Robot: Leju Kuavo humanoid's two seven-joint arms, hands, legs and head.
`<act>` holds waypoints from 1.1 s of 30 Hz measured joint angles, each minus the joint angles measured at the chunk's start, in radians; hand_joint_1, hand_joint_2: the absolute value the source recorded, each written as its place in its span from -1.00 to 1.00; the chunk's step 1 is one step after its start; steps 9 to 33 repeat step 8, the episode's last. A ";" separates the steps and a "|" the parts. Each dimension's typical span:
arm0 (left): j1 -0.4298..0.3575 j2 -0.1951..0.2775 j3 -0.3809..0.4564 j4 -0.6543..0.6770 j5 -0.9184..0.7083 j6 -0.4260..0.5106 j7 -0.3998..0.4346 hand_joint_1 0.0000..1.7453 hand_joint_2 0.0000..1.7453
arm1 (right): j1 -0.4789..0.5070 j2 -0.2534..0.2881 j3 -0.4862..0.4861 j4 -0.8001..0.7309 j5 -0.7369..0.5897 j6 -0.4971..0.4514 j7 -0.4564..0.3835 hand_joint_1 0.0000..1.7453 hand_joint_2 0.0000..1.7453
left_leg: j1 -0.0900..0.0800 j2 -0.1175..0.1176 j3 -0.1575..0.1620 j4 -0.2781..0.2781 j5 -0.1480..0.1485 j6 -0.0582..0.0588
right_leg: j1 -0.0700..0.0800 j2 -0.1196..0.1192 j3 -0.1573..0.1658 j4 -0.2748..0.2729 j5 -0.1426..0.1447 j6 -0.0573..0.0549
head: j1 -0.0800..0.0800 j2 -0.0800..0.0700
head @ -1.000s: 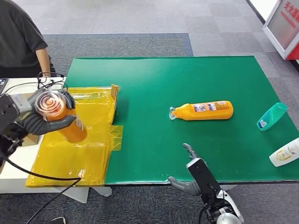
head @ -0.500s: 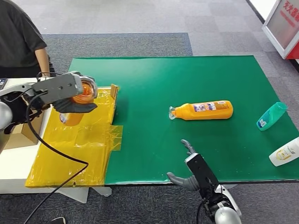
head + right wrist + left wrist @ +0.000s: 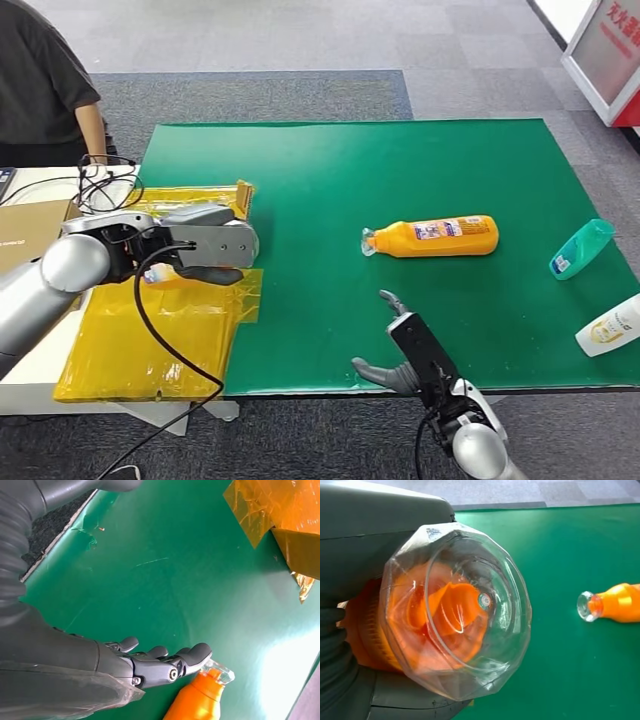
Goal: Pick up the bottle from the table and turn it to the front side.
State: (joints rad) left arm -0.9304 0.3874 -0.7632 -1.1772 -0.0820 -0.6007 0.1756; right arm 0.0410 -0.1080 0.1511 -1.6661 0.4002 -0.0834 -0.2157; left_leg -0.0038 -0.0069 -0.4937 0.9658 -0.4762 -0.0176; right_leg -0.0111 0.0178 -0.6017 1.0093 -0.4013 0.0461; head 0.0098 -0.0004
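the orange bottle (image 3: 434,237) lay on its side on the green table (image 3: 453,160), long axis running left to right, cap toward the robot's left. the right hand (image 3: 400,355), fingers spread and empty, hovered nearer, the bottle just ahead of it. the left hand (image 3: 204,245) gripped a second orange bottle (image 3: 452,610) over the yellow sheet (image 3: 151,330).

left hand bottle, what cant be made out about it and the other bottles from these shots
- Held bottle: the left wrist view faces its clear cap, so label and base are hidden; in the head view the left hand covers most of it.
- Orange bottle on the mat: label text too small in the head view.
- White bottle: cut off by the head view's right edge.
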 joint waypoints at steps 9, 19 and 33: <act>0.018 -0.005 -0.053 0.019 -0.075 0.026 -0.008 1.00 1.00 | -0.008 0.000 0.001 0.009 0.004 0.000 0.011 -1.00 1.00 | 0.000 0.000 -0.001 0.000 0.000 0.000 | 0.000 0.000 0.000 0.000 0.000 0.000 | 0.000 0.000; 0.018 -0.005 -0.053 0.019 -0.075 0.026 -0.008 1.00 1.00 | -0.008 0.000 0.001 0.009 0.004 0.000 0.011 -1.00 1.00 | 0.000 0.000 -0.001 0.000 0.000 0.000 | 0.000 0.000 0.000 0.000 0.000 0.000 | 0.000 0.000; 0.018 -0.005 -0.053 0.019 -0.075 0.026 -0.008 1.00 1.00 | -0.008 0.000 0.001 0.009 0.004 0.000 0.011 -1.00 1.00 | 0.000 0.000 -0.001 0.000 0.000 0.000 | 0.000 0.000 0.000 0.000 0.000 0.000 | 0.000 0.000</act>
